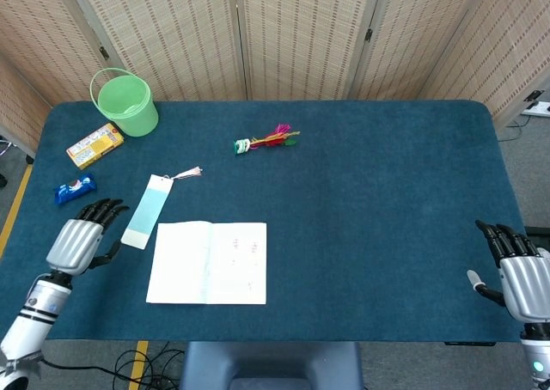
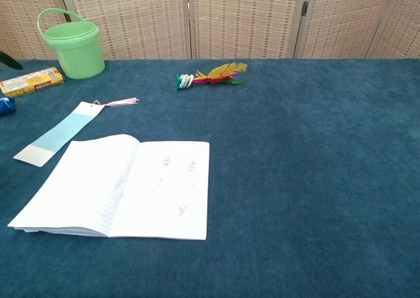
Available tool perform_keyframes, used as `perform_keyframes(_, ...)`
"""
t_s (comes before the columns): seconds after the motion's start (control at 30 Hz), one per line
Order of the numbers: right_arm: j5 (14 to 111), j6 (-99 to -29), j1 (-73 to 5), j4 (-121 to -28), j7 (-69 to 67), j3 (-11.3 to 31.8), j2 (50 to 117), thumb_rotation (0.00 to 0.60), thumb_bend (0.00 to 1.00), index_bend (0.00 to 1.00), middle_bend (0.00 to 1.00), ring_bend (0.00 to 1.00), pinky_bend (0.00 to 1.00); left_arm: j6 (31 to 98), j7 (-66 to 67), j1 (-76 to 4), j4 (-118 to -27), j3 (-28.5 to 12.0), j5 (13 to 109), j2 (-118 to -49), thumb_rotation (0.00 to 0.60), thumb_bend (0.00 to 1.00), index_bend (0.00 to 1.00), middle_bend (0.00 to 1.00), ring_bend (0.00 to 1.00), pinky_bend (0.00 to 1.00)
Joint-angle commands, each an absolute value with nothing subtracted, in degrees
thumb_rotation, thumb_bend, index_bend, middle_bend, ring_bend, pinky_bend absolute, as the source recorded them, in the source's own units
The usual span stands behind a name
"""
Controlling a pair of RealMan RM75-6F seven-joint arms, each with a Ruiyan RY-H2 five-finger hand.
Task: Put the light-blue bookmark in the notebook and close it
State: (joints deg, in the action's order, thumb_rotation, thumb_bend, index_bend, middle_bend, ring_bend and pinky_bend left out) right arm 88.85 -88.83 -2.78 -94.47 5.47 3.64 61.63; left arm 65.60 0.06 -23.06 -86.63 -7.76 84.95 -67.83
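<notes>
While the open notebook [image 1: 207,263] waits near the table's front edge, the light-blue bookmark [image 1: 146,210] lies just beyond its left corner — thin, flimsy, best pinched by an end — beside the empty, spread-fingered left hand [image 1: 79,240].

Table [image 1: 387,192] matt teal cloth; notebook [image 1: 208,263] paper; bucket [image 1: 127,104] glossy plastic.

Woven beige folding screens [image 1: 301,33] behind a dark-teal felt-topped table [image 1: 387,192], grey floor [image 1: 526,154] beyond.

Head overhead; chest low, nearer tabletop [image 2: 315,180].
</notes>
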Motion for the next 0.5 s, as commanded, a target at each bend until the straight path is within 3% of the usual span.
perform_keyframes(0.03, 89.2, -88.9, -2.8, -95.0, 6.0, 3.6, 61.4, 0.600, 0.19, 0.13, 0.21, 0.15, 0.24, 61.2, -1.1, -26.7, -83.8, -8.9, 83.2, -69.6, 0.600, 0.48, 0.18, 0.16, 0.13, 0.20)
perform_keyframes(0.37, 89.8, -89.1, -2.9, -96.9, 7.3, 3.6, 60.5, 0.600, 0.19, 0.13, 0.21, 0.15, 0.24, 50.1, -4.5, -34.3, -74.2, -11.7, 75.7, -74.9, 0.548, 0.50, 0.16, 0.16, 0.13, 0.20)
perform_keyframes(0.5, 89.7, -89.1, -2.8, -97.3, 7.7, 3.7, 60.4, 0.600, 0.19, 0.13, 0.21, 0.15, 0.24, 46.7, -5.4, -36.4, -71.4, -11.9, 73.9, -76.1, 0.447, 0.50, 0.16, 0.16, 0.13, 0.20)
